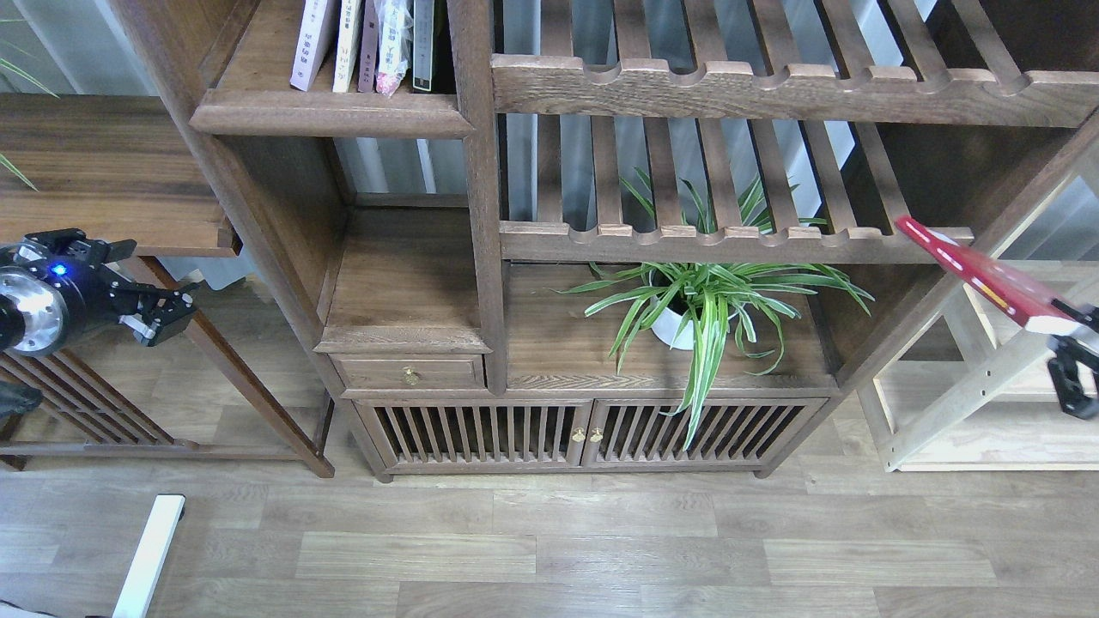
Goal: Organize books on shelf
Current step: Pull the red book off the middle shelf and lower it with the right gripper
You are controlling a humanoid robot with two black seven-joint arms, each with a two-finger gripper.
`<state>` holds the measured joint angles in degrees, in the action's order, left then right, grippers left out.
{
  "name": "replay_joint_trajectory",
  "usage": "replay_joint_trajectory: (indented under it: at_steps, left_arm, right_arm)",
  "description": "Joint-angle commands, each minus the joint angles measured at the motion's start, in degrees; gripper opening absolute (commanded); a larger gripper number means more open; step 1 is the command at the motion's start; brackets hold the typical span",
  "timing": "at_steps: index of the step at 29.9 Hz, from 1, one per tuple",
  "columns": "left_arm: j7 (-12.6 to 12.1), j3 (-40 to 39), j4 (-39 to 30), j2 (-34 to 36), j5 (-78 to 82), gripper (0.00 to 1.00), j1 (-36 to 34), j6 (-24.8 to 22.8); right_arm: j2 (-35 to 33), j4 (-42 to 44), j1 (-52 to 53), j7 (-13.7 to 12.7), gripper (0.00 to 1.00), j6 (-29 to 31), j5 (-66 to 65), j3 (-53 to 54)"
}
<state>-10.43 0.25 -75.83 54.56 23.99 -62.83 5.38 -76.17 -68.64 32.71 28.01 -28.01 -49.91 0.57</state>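
Right tool [1069, 339] at the right edge, pinching the red book [987, 276], tilted, top end near the slatted rack [738, 236]. Left tool [167, 313] low left, spread, holding nothing. White book [311, 43] and purple book [348, 43] upright on the shelf [330, 112].

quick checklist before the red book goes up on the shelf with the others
1. Red book held by right gripper: ok, gripped at its lower end.
2. Grip security: cannot tell, the fingers are cut off by the frame edge.
3. Room on shelf: ok, bare wood left of the pale book.
4. Books already there upright: ok.
5. Left gripper out of the way: ok, low at left, holding nothing.
6. Path past the upright: cannot tell.
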Motion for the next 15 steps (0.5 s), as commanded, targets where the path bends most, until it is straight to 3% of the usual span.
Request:
replay_joint_trajectory:
  at_steps: [1,15]
  left_arm:
    - [0.1,-0.1,0.4,-0.9,0.0,0.81,0.0,0.0]
    - [0.1,0.1,1.0,-12.4,0.0,0.82,0.0,-0.8]
  right_arm:
    - [-1.5,-0.1,-2.2,0.0,0.0,0.0,-0.2,-0.4]
    - [4.6,-0.2,-11.0,0.0,0.0,0.0,-9.0,-1.7]
